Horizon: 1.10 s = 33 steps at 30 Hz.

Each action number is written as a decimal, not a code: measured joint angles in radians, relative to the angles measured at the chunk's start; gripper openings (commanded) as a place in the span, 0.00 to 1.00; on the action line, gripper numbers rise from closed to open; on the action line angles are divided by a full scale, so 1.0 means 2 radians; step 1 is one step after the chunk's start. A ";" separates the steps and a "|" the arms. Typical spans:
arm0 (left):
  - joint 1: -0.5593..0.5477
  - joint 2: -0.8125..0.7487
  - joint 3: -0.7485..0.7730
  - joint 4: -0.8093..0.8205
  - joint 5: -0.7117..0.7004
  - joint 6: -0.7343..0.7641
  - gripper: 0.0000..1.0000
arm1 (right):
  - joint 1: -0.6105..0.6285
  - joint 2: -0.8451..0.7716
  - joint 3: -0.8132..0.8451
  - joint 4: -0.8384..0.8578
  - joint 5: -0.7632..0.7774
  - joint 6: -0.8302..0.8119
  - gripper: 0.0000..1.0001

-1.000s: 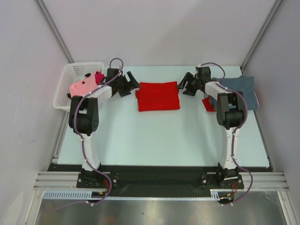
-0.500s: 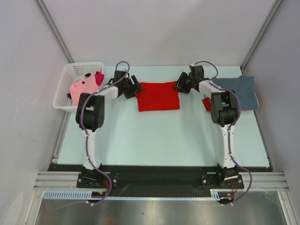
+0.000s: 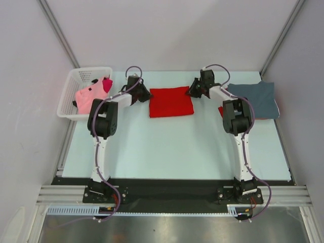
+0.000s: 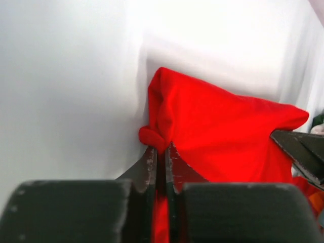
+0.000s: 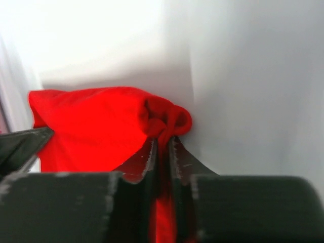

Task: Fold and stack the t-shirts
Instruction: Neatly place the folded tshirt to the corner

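Note:
A bright red t-shirt (image 3: 171, 101), folded into a rectangle, lies at the far middle of the table. My left gripper (image 3: 146, 94) is shut on its far left corner; the red cloth (image 4: 223, 131) bunches between the pads (image 4: 148, 164). My right gripper (image 3: 191, 91) is shut on the far right corner, the red cloth (image 5: 96, 126) pinched there between its fingertips (image 5: 177, 154). A grey-blue t-shirt (image 3: 258, 98) lies at the far right over red and orange cloth (image 3: 221, 111). Pink and magenta t-shirts (image 3: 91, 92) fill the basket.
The white lattice basket (image 3: 71, 91) stands at the far left edge of the table. White walls close the back and both sides. The pale table (image 3: 172, 147) stretches toward the arm bases.
Both grippers moved inward to the red t-shirt's far corners and shut on them. The shirt's far edge has bunched slightly at each corner.

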 measured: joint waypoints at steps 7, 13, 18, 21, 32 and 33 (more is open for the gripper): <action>-0.009 0.005 0.010 0.011 -0.023 0.001 0.00 | 0.018 -0.004 0.003 -0.001 0.050 -0.016 0.00; -0.034 -0.029 -0.015 0.017 -0.059 0.017 0.00 | 0.022 -0.067 -0.051 -0.006 0.076 -0.037 0.00; -0.079 -0.118 -0.054 0.023 -0.079 0.021 0.00 | 0.019 -0.186 -0.118 -0.015 0.081 -0.051 0.00; -0.112 -0.171 -0.060 0.029 -0.088 0.023 0.00 | 0.006 -0.271 -0.158 -0.019 0.081 -0.053 0.00; -0.244 -0.236 0.001 0.061 -0.098 0.008 0.00 | -0.194 -0.525 -0.231 -0.101 0.065 -0.040 0.00; -0.254 -0.222 0.024 0.063 -0.097 0.007 0.00 | -0.212 -0.536 -0.230 -0.109 0.063 -0.040 0.00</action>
